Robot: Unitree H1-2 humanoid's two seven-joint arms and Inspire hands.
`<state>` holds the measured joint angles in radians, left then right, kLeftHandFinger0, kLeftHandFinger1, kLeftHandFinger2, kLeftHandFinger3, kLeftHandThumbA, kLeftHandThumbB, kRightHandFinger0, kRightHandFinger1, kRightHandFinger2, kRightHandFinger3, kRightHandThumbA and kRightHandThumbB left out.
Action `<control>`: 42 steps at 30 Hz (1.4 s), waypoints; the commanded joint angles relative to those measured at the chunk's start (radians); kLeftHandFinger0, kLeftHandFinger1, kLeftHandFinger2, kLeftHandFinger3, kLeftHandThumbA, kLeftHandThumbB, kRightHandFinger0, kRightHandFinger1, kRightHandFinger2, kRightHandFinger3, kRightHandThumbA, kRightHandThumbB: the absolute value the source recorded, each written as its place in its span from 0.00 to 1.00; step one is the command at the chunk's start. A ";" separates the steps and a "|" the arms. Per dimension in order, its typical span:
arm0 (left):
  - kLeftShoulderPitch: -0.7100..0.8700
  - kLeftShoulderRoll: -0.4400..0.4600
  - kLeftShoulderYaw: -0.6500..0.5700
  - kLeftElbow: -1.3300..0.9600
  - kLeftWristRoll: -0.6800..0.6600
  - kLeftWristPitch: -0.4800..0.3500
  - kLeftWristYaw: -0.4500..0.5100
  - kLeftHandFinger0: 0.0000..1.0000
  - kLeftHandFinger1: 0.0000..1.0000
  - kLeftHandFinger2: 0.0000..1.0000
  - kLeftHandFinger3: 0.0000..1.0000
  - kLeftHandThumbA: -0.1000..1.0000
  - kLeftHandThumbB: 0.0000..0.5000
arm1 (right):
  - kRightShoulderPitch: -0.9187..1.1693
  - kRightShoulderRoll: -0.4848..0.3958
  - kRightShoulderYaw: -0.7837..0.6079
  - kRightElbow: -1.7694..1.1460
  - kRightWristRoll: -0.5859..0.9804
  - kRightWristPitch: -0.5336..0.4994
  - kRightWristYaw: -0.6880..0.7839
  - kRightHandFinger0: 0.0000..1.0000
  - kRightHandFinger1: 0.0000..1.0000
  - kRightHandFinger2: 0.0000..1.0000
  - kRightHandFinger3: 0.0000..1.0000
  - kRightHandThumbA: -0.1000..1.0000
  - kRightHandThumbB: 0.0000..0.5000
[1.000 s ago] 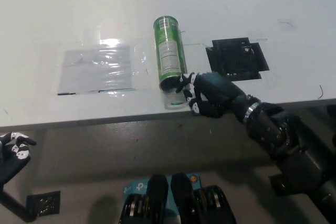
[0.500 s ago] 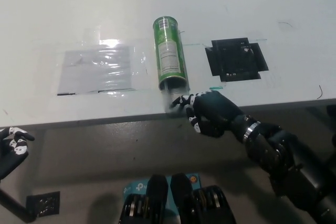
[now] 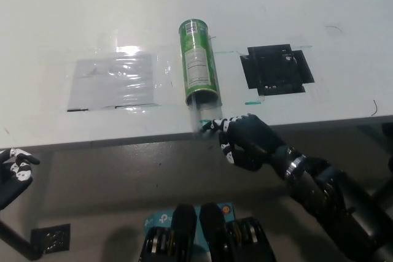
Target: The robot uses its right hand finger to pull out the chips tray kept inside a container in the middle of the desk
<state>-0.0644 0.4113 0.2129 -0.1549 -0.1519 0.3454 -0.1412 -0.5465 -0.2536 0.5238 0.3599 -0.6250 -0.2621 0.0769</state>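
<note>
A green chips can point(image 3: 199, 65) lies on its side in the middle of the white desk point(image 3: 92, 10), with its open end facing the near edge. A clear tray point(image 3: 200, 113) sticks out of that open end, reaching almost to the desk's edge. My black right hand point(image 3: 245, 140) hovers at the desk's near edge just right of the tray. Most of its fingers are curled, and one stretched fingertip point(image 3: 207, 126) touches the tray's near end. My black left hand point(image 3: 13, 173) rests below the desk at the lower left, fingers apart and holding nothing.
A clear plastic sheet point(image 3: 113, 81) is taped flat to the left of the can. A black square patch point(image 3: 276, 69) lies to its right, with a short green tape mark point(image 3: 253, 103) in front of it. The desk's near edge point(image 3: 123, 140) runs just below the tray.
My right hand has drawn back from the can's mouth toward the desk's near edge. The clear tray has slid further out of the can. The left hand has hardly moved.
</note>
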 commanded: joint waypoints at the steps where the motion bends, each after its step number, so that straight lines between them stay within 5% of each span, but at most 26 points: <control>1: -0.007 0.028 0.006 -0.037 0.003 0.005 -0.009 0.00 0.00 0.00 0.13 0.00 0.04 | 0.051 -0.001 -0.009 -0.063 0.063 -0.023 0.065 0.27 0.37 0.55 0.76 0.00 0.06; 8: -0.008 0.027 0.010 -0.034 0.006 0.010 -0.005 0.00 0.00 0.00 0.12 0.00 0.05 | 0.150 -0.016 -0.025 -0.174 0.093 0.020 0.108 0.54 0.57 0.68 0.82 0.00 0.06; 23: -0.004 0.022 0.016 -0.024 -0.007 -0.006 -0.013 0.00 0.00 0.00 0.13 0.00 0.04 | 0.210 -0.008 -0.033 -0.240 0.053 0.052 0.107 0.41 0.49 0.65 0.82 0.00 0.06; 25: -0.005 0.021 0.017 -0.019 -0.009 -0.010 -0.013 0.00 0.00 0.00 0.12 0.00 0.04 | 0.209 -0.006 -0.037 -0.235 0.064 0.048 0.107 0.49 0.55 0.69 0.83 0.00 0.04; 27: 0.009 0.017 0.012 -0.036 0.006 0.001 -0.004 0.00 0.00 0.00 0.12 0.00 0.05 | 0.208 -0.002 -0.049 -0.242 0.085 0.056 0.114 0.69 0.73 0.84 0.93 0.00 0.05; 28: 0.009 0.019 0.010 -0.032 0.011 -0.008 -0.004 0.00 0.00 0.00 0.11 0.00 0.05 | 0.206 0.001 -0.055 -0.241 0.075 0.036 0.089 0.48 0.56 0.80 0.98 0.00 0.08; 29: 0.016 0.015 0.010 -0.032 0.011 -0.011 -0.003 0.00 0.00 0.00 0.11 0.00 0.05 | 0.199 0.000 -0.062 -0.246 0.068 0.026 0.077 0.35 0.50 0.96 1.00 0.00 0.09; 30: 0.015 0.015 0.010 -0.027 0.009 -0.015 -0.005 0.00 0.00 0.00 0.12 0.00 0.05 | 0.191 -0.001 -0.070 -0.263 0.071 0.045 0.089 0.33 0.52 1.00 1.00 0.00 0.07; 32: 0.022 0.011 0.012 -0.032 0.009 -0.010 -0.001 0.00 0.00 0.00 0.11 0.00 0.06 | 0.181 0.002 -0.085 -0.284 0.066 0.067 0.093 0.02 0.15 1.00 1.00 0.00 0.08; 34: 0.022 0.009 0.013 -0.033 0.007 -0.009 -0.001 0.00 0.00 0.00 0.11 0.00 0.06 | 0.176 0.011 -0.107 -0.312 0.068 0.096 0.092 0.00 0.02 1.00 1.00 0.00 0.09; 42: 0.036 -0.004 0.026 -0.031 -0.008 -0.005 0.001 0.00 0.00 0.00 0.10 0.00 0.09 | 0.171 -0.006 -0.178 -0.485 0.075 0.172 0.140 0.00 0.00 1.00 1.00 0.00 0.34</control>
<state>-0.0304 0.3983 0.2217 -0.1608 -0.1465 0.3465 -0.1408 -0.3451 -0.2509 0.3794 -0.0353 -0.5603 -0.1430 0.1823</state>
